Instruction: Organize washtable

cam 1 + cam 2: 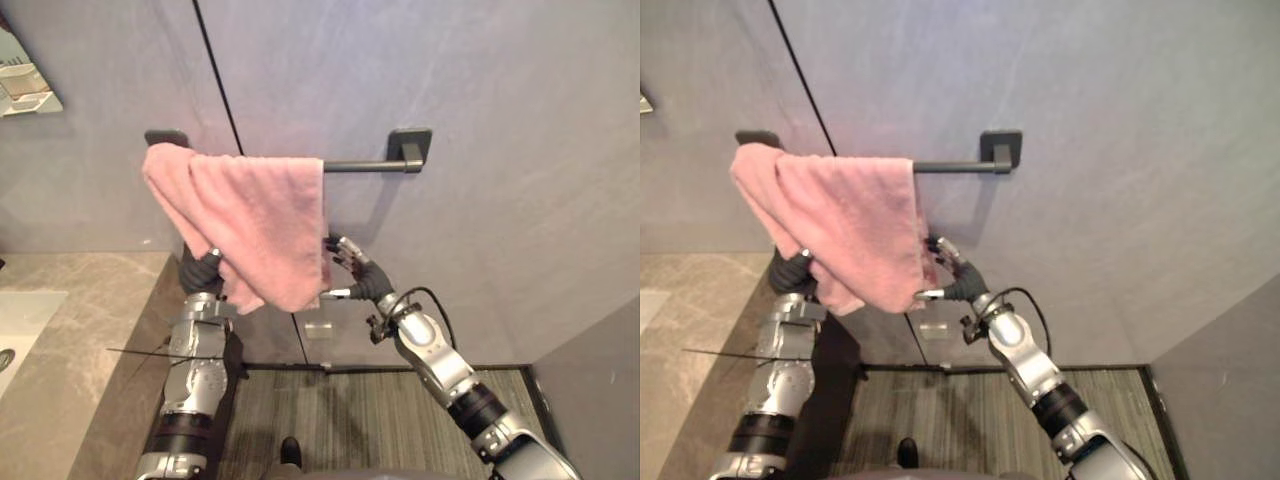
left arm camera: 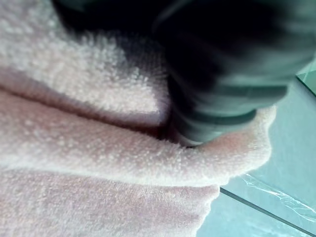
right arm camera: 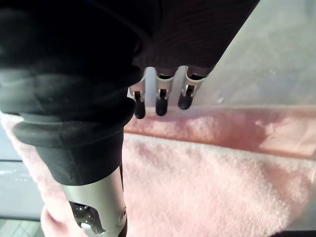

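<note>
A pink towel [image 1: 255, 215] hangs bunched over the left part of a dark towel bar [image 1: 365, 165] on the grey wall. My left hand [image 1: 200, 272] is raised under the towel's lower left corner, and it is closed on the cloth. In the left wrist view the towel [image 2: 74, 148] presses against the hand's dark cover [image 2: 222, 74]. My right hand [image 1: 362, 280] is at the towel's lower right edge, open, with thumb and fingers spread apart beside the cloth. The right wrist view has the fingertips [image 3: 160, 101] just above the towel [image 3: 212, 177].
A beige marble counter [image 1: 70, 330] with a white basin edge [image 1: 15, 320] lies at the left. The bar's right bracket [image 1: 412, 148] is bare of cloth. A striped floor [image 1: 330, 410] is below, and a grey side wall [image 1: 600, 390] stands at the right.
</note>
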Robot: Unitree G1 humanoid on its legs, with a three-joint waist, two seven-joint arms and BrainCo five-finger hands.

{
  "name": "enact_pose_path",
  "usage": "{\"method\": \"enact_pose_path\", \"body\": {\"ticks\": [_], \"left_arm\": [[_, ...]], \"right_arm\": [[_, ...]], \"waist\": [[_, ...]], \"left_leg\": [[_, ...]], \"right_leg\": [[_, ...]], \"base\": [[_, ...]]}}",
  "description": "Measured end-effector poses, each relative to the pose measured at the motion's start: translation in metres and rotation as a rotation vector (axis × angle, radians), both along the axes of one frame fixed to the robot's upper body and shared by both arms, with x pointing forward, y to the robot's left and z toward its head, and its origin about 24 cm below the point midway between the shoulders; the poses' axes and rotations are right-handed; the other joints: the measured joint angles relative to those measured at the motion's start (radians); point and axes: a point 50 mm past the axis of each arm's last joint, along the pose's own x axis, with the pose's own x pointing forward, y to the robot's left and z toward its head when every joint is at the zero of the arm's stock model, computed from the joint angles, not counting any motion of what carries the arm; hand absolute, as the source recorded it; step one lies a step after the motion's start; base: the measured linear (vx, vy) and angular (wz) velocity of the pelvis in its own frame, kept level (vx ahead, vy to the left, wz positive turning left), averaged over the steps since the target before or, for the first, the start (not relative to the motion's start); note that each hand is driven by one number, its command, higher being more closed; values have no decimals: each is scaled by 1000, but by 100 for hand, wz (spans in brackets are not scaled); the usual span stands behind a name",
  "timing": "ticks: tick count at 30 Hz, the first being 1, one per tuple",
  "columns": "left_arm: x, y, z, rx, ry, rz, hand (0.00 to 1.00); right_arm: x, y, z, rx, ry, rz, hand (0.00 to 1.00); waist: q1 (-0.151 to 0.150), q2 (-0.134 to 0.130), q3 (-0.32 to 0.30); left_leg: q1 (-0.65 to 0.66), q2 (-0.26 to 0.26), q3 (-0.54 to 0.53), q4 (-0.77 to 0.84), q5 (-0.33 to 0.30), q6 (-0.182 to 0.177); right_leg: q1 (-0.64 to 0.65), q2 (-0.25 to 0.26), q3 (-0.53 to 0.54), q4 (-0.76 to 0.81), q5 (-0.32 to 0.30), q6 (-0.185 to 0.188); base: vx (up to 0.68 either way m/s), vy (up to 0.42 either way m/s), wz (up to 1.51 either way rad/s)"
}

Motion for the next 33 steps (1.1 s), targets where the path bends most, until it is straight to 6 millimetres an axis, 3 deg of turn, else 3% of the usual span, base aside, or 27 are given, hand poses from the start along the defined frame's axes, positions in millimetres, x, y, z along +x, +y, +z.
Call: {"method": "enact_pose_path", "body": {"ticks": [4, 9, 22, 23, 33], "left_arm": [[1, -2, 1, -1, -2, -6, 100], [12, -9, 6, -22, -19, -20, 100], [13, -14, 5, -24, -9, -32, 100], [13, -14, 5, -24, -9, -31, 100], [13, -15, 5, -26, -8, -31, 100]], "right_arm": [[1, 12, 4, -33, -30, 43, 0], [4, 16, -1, -80, -18, 57, 0], [12, 23, 1, -132, -28, 71, 0], [12, 24, 1, -132, -26, 72, 100], [12, 24, 1, -107, -13, 72, 100]], "waist": [[4, 0, 0], [20, 0, 0], [26, 1, 0], [27, 1, 0], [27, 1, 0]], "left_leg": [[-1, 0, -2, 0, 0, 0], [-8, 0, -5, 5, 9, -2], [-22, -1, -33, 0, 11, -1], [-24, -1, -35, 0, 11, -1], [-28, -2, -37, 0, 11, -1]], "right_leg": [[4, 0, -2, -1, 0, 0], [4, 1, -7, 0, 0, 0], [3, 1, -33, 0, 0, 0], [3, 1, -35, 0, 0, 0], [0, 1, -36, -1, 0, -1]], "base": [[10, -4, 1], [25, -8, 3], [-15, -5, 6], [5, -4, 5], [1, 0, 0]]}}
